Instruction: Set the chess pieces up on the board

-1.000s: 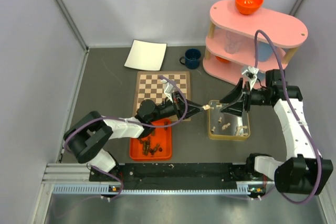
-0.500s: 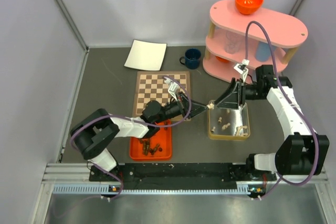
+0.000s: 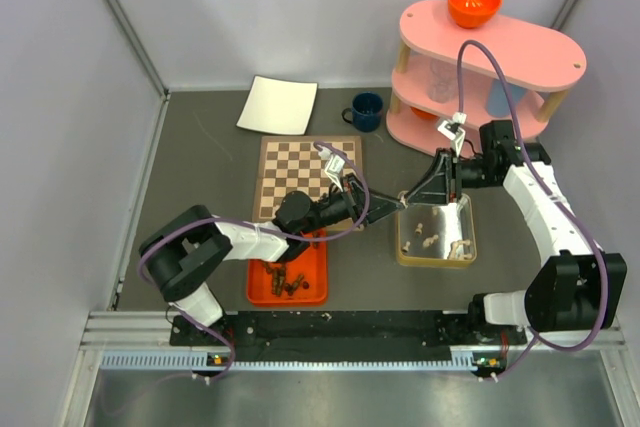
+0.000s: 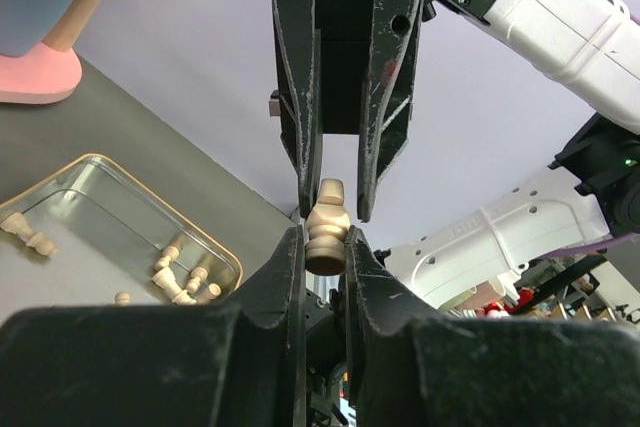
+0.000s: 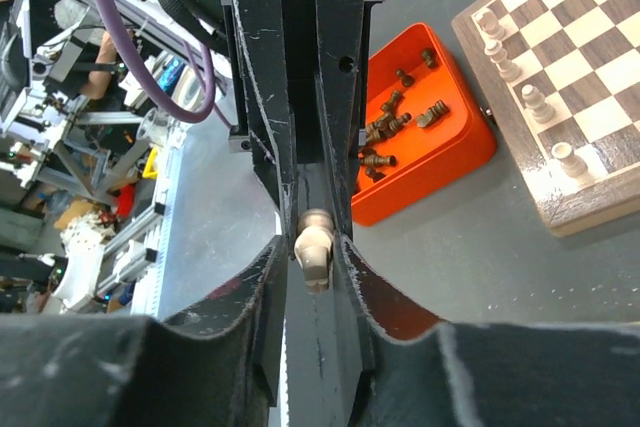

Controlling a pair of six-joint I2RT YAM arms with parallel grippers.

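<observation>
A pale beige chess piece (image 4: 327, 219) is clamped at its base between the fingers of my left gripper (image 4: 325, 247), held above the table between the board (image 3: 290, 162) and the tin tray (image 3: 403, 239). My right gripper (image 5: 312, 252) meets it tip to tip; its jaws stand either side of the piece's head (image 5: 314, 239) with small gaps. In the top view the left gripper (image 3: 392, 203) and right gripper (image 3: 409, 194) touch noses. Pale pieces (image 5: 538, 99) stand on the board's edge squares. Dark pieces (image 3: 285, 277) lie in the orange tray (image 3: 320, 294). Pale pieces (image 3: 430, 240) lie in the tin tray.
A pink three-tier shelf (image 3: 520, 47) with an orange bowl (image 3: 473, 2) stands at the back right. A dark blue mug (image 3: 366, 111) and a white sheet (image 3: 278, 105) lie behind the board. Grey walls close in the left and back sides.
My right gripper has swung left and come onto the piece that the left gripper holds. The left gripper has lifted slightly toward it.
</observation>
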